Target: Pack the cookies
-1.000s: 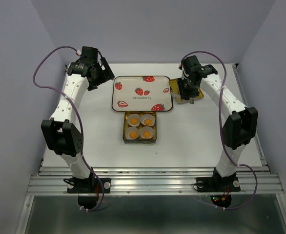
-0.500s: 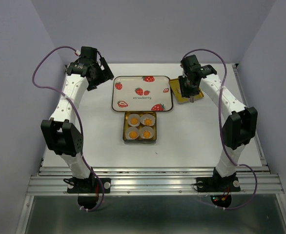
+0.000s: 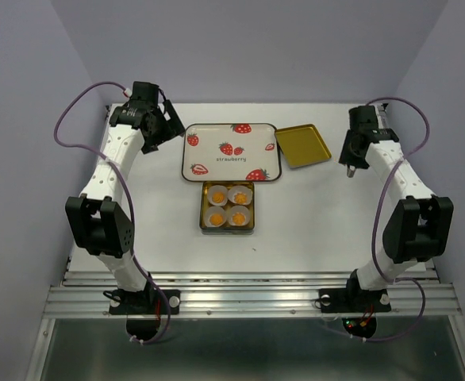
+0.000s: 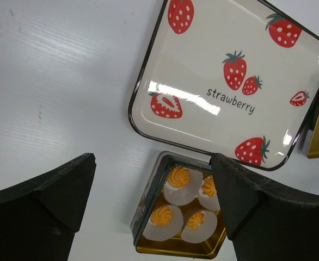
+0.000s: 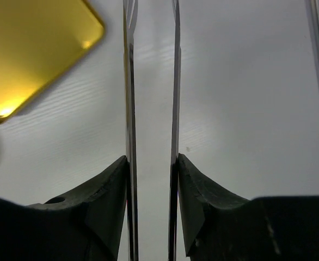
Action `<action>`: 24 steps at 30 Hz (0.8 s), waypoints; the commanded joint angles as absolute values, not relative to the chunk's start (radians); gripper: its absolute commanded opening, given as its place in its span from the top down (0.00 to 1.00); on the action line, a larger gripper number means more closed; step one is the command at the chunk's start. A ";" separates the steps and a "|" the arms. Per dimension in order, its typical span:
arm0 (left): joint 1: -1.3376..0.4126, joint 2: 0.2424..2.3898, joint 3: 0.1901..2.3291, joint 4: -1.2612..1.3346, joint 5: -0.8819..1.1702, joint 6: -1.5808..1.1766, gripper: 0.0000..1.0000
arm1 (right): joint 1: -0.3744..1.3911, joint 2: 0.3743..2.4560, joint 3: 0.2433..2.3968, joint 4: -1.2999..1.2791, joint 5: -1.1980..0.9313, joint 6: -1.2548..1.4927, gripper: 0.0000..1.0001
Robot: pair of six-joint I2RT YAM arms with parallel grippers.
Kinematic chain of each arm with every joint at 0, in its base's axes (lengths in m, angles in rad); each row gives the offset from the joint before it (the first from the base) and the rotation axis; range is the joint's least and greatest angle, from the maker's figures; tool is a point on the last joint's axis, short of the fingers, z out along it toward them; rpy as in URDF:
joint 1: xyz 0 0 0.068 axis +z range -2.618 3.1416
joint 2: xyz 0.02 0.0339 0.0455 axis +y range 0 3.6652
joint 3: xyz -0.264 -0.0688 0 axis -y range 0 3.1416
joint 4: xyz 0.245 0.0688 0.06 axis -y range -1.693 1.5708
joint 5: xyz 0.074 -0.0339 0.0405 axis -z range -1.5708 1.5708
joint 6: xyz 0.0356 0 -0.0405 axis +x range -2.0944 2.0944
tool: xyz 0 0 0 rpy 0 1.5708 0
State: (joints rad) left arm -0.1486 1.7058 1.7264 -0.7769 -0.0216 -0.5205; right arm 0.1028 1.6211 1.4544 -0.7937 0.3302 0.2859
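Item: four cookies [image 3: 228, 205], each in a paper cup, in the open gold tin [image 3: 202, 211]; neither gripper touches them.
Detail: the tin's right side is hidden behind my left gripper [image 4: 152, 162], which is spread wide and hangs far-left, well apart. My right gripper [image 3: 350, 163] is narrowly parted and holds a pair of metal tongs, its tips cut off in the wrist view. It sits right of the gold lid [image 3: 302, 145], far from the cookies.

Only one word [image 4: 230, 101] can be read here: "strawberry", printed in small dark lowercase letters on the cream tray [image 4: 203, 54]. It's seen just ahead of the left gripper [image 4: 153, 157], past the fingertips and off toward its right finger. From the top camera the same word can only barely be made out.
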 commanded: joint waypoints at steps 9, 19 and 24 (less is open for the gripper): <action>-0.144 1.625 1.683 -0.755 -0.005 -0.519 0.01 | -0.136 1.627 1.148 -0.575 0.241 0.129 0.54; -0.144 1.600 1.651 -0.756 -0.005 -0.514 0.01 | -0.149 1.624 1.075 -0.601 0.215 0.130 0.35; -0.144 1.595 1.657 -0.759 -0.008 -0.512 0.01 | -0.149 1.606 1.124 -0.641 0.212 0.120 0.00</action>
